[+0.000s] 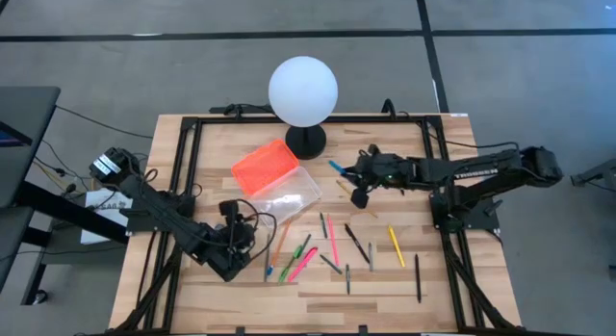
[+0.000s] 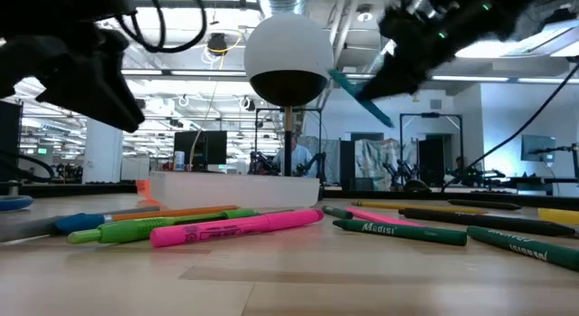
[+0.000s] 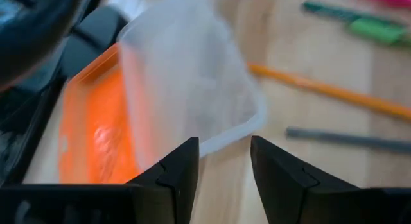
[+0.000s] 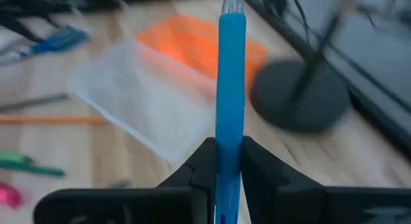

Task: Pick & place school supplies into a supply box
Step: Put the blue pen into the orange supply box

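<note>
- Wooden table (image 1: pixel 202 143) w/ black frame, grey floor around; white globe lamp (image 1: pixel 303 89) at far centre
- left gripper (image 1: pixel 234 242) low over table at near left, fingers parted w/ nothing between; it sits just near of supply box
- supply box (image 1: pixel 287 194): clear body, orange lid (image 1: pixel 264 166) open on its far-left side; centre-left
- pens & markers (image 1: pixel 332 242) scattered near-centre to right, pink and green together
- right gripper (image 1: pixel 364 174) right of box, raised, clamped on blue pen (image 4: pixel 230 89)

Grey floor (image 1: pixel 520 9), dark seam lines; ceiling lights (image 2: pixel 181 76) beyond table
</note>
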`<state>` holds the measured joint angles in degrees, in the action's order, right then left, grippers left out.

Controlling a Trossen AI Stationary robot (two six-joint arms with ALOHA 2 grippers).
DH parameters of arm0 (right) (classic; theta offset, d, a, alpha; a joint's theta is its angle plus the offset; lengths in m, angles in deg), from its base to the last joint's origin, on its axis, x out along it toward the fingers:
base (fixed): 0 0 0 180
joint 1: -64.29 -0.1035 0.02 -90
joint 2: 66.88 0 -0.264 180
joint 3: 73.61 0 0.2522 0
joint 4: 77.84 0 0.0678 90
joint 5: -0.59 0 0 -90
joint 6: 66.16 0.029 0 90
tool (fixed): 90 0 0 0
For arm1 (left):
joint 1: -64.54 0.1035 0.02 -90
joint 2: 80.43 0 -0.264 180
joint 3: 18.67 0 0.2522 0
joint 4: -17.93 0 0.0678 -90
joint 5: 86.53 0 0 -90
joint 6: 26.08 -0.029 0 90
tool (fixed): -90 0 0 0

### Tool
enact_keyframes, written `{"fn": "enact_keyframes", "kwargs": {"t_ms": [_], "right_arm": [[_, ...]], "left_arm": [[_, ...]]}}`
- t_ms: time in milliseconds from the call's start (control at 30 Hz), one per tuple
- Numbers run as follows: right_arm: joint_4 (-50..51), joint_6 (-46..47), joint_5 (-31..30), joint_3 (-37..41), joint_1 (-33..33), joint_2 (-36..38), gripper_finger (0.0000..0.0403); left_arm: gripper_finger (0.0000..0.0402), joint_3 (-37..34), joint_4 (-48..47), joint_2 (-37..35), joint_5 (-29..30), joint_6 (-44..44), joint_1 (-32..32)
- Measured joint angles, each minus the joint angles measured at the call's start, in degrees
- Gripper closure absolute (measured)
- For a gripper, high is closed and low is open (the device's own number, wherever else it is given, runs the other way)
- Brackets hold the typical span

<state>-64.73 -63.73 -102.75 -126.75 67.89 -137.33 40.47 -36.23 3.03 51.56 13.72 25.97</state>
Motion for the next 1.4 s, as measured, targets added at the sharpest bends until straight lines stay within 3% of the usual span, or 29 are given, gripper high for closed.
{"fn": "enact_keyframes", "kwargs": {"t_ms": [500,633,767,1000,1133,1400], "right_arm": [[1.24,-17.71,5.68,-26.99,-2.52,-29.26,0.0360],[2.26,-20.83,10.21,-32.32,-2.70,-35.89,0.0360],[5.99,-25.19,10.53,-37.20,-2.94,-40.99,0.0360],[13.89,-31.38,9.92,-40.79,-2.24,-45.73,0.0360],[13.71,-32.49,5.81,-41.00,-1.94,-46.22,0.0359],[13.52,-32.45,5.45,-41.00,-0.25,-46.20,0.0359]], "left_arm": [[0.0265,0.04,-17.43,0.00,-1.60,23.36,-4.76],[0.0265,0.04,-19.51,0.00,-1.51,27.27,-7.26],[0.0265,0.07,-19.70,0.00,-1.30,28.94,-9.55],[0.0265,0.07,-19.70,0.00,-1.22,31.41,-12.51],[0.0265,0.09,-19.70,0.00,-0.87,32.28,-13.74],[0.0265,0.09,-19.64,0.00,-0.74,33.10,-14.51]]}}
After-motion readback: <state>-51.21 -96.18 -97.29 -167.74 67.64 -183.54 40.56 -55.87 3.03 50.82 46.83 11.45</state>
